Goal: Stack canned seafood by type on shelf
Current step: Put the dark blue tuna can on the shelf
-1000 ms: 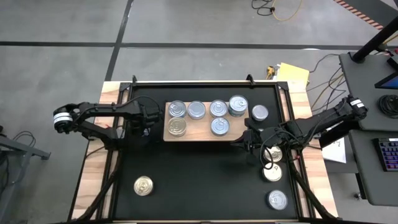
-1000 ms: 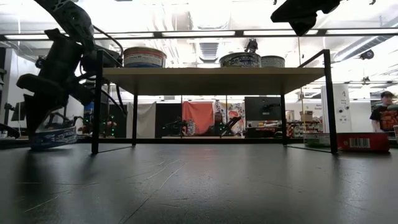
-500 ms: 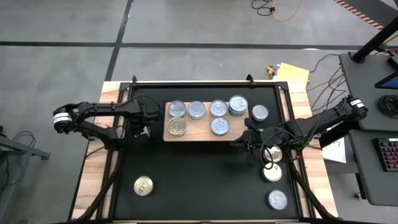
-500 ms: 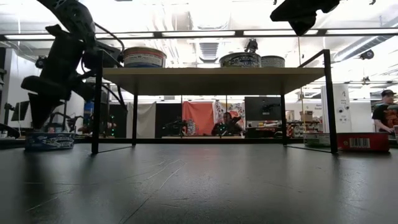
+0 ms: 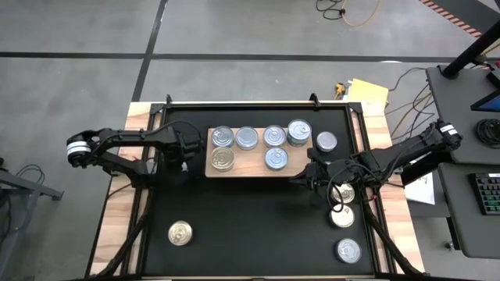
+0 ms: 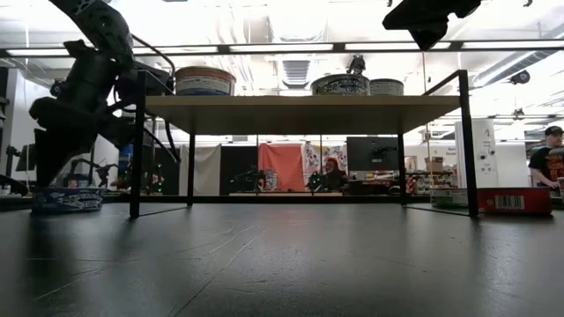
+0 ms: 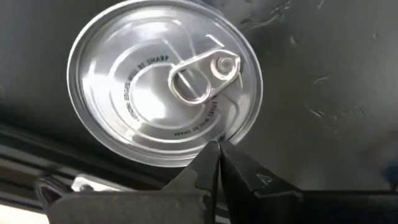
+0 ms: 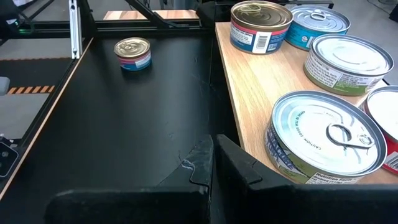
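Note:
The shelf (image 5: 251, 168) is a light-wood board on thin black legs, and several canned seafood tins (image 5: 275, 136) stand on it. My left gripper (image 7: 217, 144) is shut and points down at the rim of a silver pull-tab tin (image 7: 155, 81). That tin stands flat on the black mat (image 6: 69, 201) left of the shelf; in the high view the left arm hides it. My right gripper (image 5: 307, 178) is shut on nothing and hangs above the mat by the shelf's near right corner. My left gripper comes from above with its shut fingertips at the lid's rim (image 7: 241, 132), on the side nearest the pull tab. The tin stands flat on the mat. I cannot tell whether the tips touch the rim or hang just over it.
A gold-lidded tin (image 5: 180, 232) stands on the near left of the mat. Three tins (image 5: 341, 216) lie along the right side and one (image 5: 326, 141) stands beside the shelf's right end. Open mat lies in the middle near the front edge.
The tin under my left gripper was tipped with one side raised a second ago; it has come down flat on the mat. My left gripper has turned slightly above it and stayed shut. The right arm kept still.

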Controlling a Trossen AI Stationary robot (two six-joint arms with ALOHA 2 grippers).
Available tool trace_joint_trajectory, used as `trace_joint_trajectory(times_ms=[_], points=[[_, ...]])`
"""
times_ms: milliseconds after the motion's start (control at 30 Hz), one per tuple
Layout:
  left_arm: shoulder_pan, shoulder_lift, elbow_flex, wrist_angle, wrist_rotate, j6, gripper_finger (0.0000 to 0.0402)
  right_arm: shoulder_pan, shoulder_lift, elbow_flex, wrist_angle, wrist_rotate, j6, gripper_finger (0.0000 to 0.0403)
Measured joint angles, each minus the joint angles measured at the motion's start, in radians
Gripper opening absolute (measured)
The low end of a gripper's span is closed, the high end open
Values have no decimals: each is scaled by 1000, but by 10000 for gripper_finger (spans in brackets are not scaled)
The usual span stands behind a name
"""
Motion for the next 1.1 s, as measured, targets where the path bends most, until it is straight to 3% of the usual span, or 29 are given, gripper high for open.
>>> trace_joint_trajectory(times_ms=[300, 567, 1100], points=[[-49, 0, -2, -48, 24, -16, 0, 0, 0, 0, 0, 0, -1, 9], [-54, -1, -3, 46, -93, -157, 0, 0, 0, 0, 1, 0, -2, 9], [-142, -3, -5, 61, -124, -317, 0, 0, 0, 0, 1, 0, -1, 9]])
